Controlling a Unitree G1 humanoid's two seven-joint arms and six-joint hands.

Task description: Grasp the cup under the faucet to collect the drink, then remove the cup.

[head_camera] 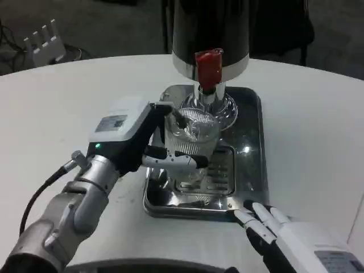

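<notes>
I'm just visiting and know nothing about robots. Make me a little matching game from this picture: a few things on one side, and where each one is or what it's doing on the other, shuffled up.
Things:
1. left hand
2. right hand
3. clear cup
4. red tap lever

States or places:
A. on the front of the black dispenser, above the cup
B. over the steel drip tray, held in fingers
C. low at the tray's near right corner, holding nothing
D. wrapped around the ribbed glass from the left

Pairs: 1-D, 2-C, 3-B, 4-A
</notes>
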